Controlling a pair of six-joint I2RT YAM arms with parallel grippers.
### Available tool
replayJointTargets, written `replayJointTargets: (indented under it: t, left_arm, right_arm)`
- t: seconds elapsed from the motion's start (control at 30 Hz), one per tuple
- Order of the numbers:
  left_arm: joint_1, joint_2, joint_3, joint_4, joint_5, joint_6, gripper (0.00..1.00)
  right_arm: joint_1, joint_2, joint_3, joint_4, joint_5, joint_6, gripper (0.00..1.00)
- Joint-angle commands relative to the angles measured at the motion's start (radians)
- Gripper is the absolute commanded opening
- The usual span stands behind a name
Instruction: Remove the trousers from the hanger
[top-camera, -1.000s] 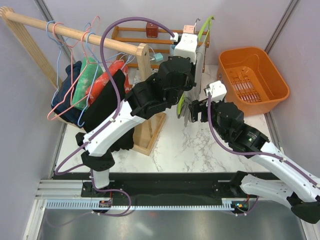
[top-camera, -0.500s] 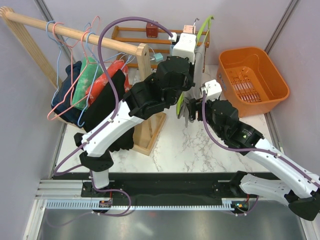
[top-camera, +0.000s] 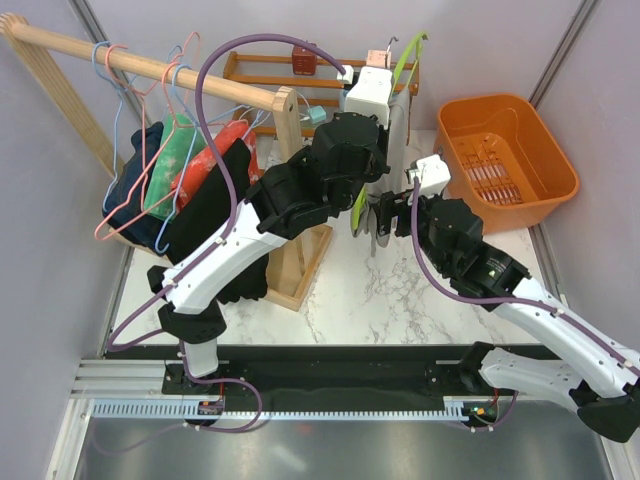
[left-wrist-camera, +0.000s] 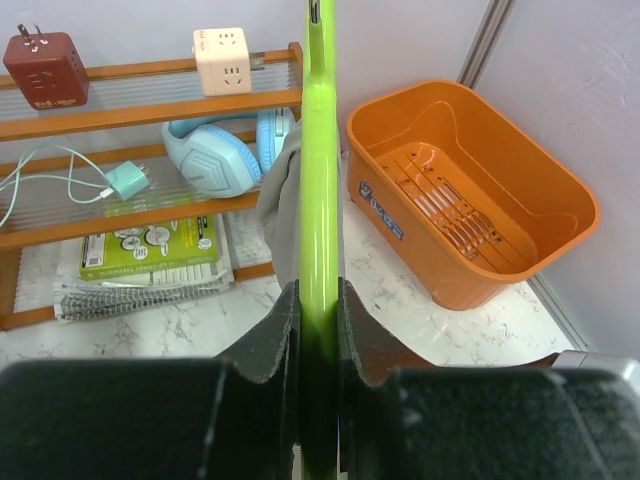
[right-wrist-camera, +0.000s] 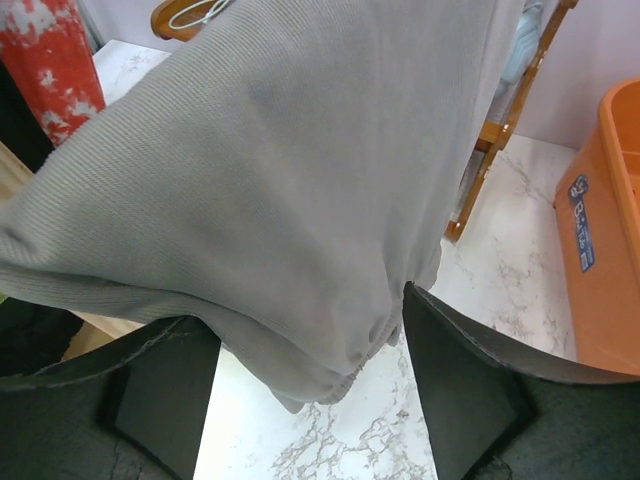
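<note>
The lime-green hanger (top-camera: 412, 52) is held up in the air, tilted, over the back middle of the table. My left gripper (top-camera: 372, 165) is shut on its green arm (left-wrist-camera: 320, 150), which runs straight between the jaws. The light grey trousers (top-camera: 400, 120) hang from the hanger; a fold shows beside the green arm in the left wrist view (left-wrist-camera: 283, 200). My right gripper (top-camera: 385, 218) is open just right of the hanger's low end. In the right wrist view the trousers' lower hem (right-wrist-camera: 300, 180) hangs between its spread fingers (right-wrist-camera: 460, 390), which are not closed on it.
An orange basket (top-camera: 510, 160) stands at the back right. A wooden clothes rail (top-camera: 150, 68) on the left carries pink and blue wire hangers with black, red and green garments; its foot (top-camera: 300, 270) is mid-table. A wooden shelf (left-wrist-camera: 150, 100) with headphones and chargers stands behind.
My right gripper has shifted slightly around the trousers' lower end and stays open. My left gripper keeps the hanger in the same place.
</note>
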Motion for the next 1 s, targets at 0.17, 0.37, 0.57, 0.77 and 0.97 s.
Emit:
replayJointTargets:
  t: [0.17, 0.37, 0.57, 0.77, 0.97]
  left_arm:
    - [0.008, -0.056, 0.022, 0.128, 0.009, -0.005, 0.02]
    - [0.008, -0.059, 0.020, 0.125, 0.018, -0.008, 0.02]
    - [0.008, -0.068, 0.009, 0.118, 0.032, -0.011, 0.02]
    - [0.008, -0.071, -0.008, 0.113, 0.060, -0.022, 0.02]
    - [0.008, -0.071, -0.006, 0.111, 0.066, -0.020, 0.02]
  right_arm:
    - [-0.002, -0.021, 0.036, 0.074, -0.071, 0.021, 0.80]
    - [-0.001, 0.008, 0.066, 0.076, -0.087, 0.018, 0.79]
    - [-0.002, 0.008, 0.066, 0.105, -0.059, 0.017, 0.68]
    - [-0.001, -0.007, 0.075, 0.120, -0.025, 0.018, 0.51]
    - [-0.002, -0.018, 0.095, 0.107, -0.032, 0.046, 0.25]
